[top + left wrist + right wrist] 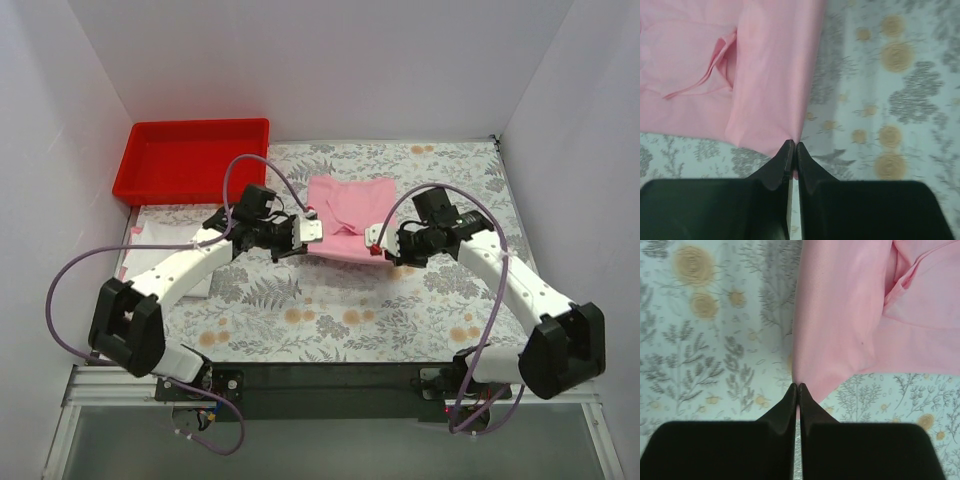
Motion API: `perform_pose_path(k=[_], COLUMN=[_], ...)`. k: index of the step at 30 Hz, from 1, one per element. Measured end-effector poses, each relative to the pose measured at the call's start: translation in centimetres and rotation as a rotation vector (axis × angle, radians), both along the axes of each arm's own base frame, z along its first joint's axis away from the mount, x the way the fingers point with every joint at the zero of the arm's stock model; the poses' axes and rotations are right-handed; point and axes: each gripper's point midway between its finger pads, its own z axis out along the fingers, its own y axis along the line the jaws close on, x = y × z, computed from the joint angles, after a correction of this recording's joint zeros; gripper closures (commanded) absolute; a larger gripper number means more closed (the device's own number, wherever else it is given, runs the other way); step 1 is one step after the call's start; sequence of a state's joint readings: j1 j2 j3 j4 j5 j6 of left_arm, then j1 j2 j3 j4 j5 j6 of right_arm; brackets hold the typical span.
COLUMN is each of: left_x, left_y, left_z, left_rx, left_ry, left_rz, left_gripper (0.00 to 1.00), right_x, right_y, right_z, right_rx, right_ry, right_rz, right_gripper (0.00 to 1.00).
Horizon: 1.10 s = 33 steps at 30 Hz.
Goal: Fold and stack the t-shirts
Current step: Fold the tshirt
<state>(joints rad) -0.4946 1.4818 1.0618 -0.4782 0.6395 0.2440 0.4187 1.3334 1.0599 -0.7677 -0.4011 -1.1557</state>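
Observation:
A light pink t-shirt (345,205) lies partly folded in the middle of the floral tablecloth (330,310). My left gripper (313,232) is shut on its near left corner; in the left wrist view the black fingertips (794,146) pinch the pink cloth (770,75). At the near right corner my right gripper (374,243) is shut on the cloth too, and the right wrist view shows its tips (797,386) closed on the shirt's edge (840,320). A white t-shirt (165,232) lies flat at the left, partly under my left arm, with a pink edge (122,272) showing beneath it.
A red plastic tray (190,155) stands at the back left, just behind the white shirt. White walls close in the table on the left, back and right. Purple cables loop above both arms.

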Motion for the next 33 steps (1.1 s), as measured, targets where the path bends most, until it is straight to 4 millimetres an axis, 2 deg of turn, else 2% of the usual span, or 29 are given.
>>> perform_pose_path(k=[5, 7, 9, 12, 15, 17, 22, 27, 31, 33], left_x=[-8.2, -10.8, -11.9, -11.8, -9.7, -8.0, -3.1, -0.6, 1.1, 2.2], left_y=[-0.6, -0.2, 0.4, 0.7, 0.6, 1.1, 2.5, 3.6, 4.4, 4.9], left_z=[3.2, 4.6, 5.7, 6.4, 5.5, 4.5, 2.5, 0.5, -1.6, -2.8], left_rx=[-0.030, -0.050, -0.062, -0.045, -0.007, 0.017, 0.046, 0.065, 0.079, 0.082], left_ry=[0.087, 0.110, 0.115, 0.131, 0.144, 0.164, 0.187, 0.208, 0.236, 0.246], left_rz=[-0.101, -0.117, -0.104, -0.085, -0.052, -0.019, 0.047, 0.064, 0.088, 0.107], left_gripper=[1.00, 1.00, 1.00, 1.00, 1.00, 1.00, 1.00, 1.00, 1.00, 1.00], right_x=[-6.8, -9.1, -11.0, -11.5, -10.5, -9.0, -3.7, 0.1, 2.9, 4.1], right_y=[-0.3, -0.2, -0.3, -0.4, 0.0, 0.5, 1.7, 3.6, 4.8, 5.0], right_z=[1.9, 3.0, 3.4, 3.5, 3.0, 2.8, 3.4, 3.1, 1.1, -0.5], right_rx=[0.026, 0.051, 0.061, 0.044, 0.008, -0.008, -0.006, -0.002, -0.018, -0.031], right_ry=[0.059, 0.078, 0.125, 0.174, 0.236, 0.258, 0.239, 0.227, 0.251, 0.281], right_rz=[0.078, 0.102, 0.115, 0.114, 0.109, 0.109, 0.108, 0.150, 0.177, 0.178], right_gripper=[0.99, 0.99, 0.99, 0.99, 0.99, 0.99, 0.99, 0.99, 0.99, 0.99])
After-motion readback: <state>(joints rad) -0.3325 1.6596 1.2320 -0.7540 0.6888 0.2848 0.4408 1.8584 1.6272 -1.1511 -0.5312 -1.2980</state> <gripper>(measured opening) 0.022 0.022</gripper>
